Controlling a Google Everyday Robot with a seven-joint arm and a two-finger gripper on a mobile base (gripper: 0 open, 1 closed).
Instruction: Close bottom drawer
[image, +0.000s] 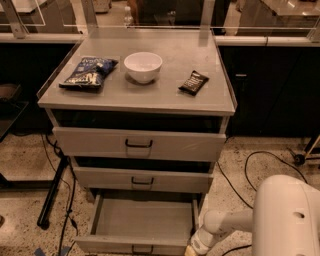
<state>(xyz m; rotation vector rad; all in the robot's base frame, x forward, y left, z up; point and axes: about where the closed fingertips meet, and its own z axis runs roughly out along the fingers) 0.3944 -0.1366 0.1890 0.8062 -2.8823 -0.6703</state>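
Camera view looked down on the bottom drawer (142, 220), which stood open at the foot of the grey cabinet (165, 95), well out beyond the two fronts above it. Its front panel faced toward the camera, and the panel's long axis ran left to right, parallel to the cabinet's face. It was a shallow grey tray with low side walls and a short plain front. A small dark loop handle (142, 248) sat at the middle of that front, close to the lower frame edge.

The gripper (192, 249) was just off the drawer's right front corner, low beside the cabinet and partly cut by the frame edge. Whether it was open or closed could not be told. The white arm (225, 224) reached leftward and downward to it from the robot's rounded white body (287, 220), to the right of the cabinet.

The middle drawer (142, 179) and top drawer (138, 144) each stood slightly ajar. On the cabinet's top lay a blue chip bag (89, 72) at the left, a white bowl (143, 66) in the middle and a dark snack bar (193, 82) at the right. A black cable (260, 160) curled on the speckled floor to the right of the cabinet.
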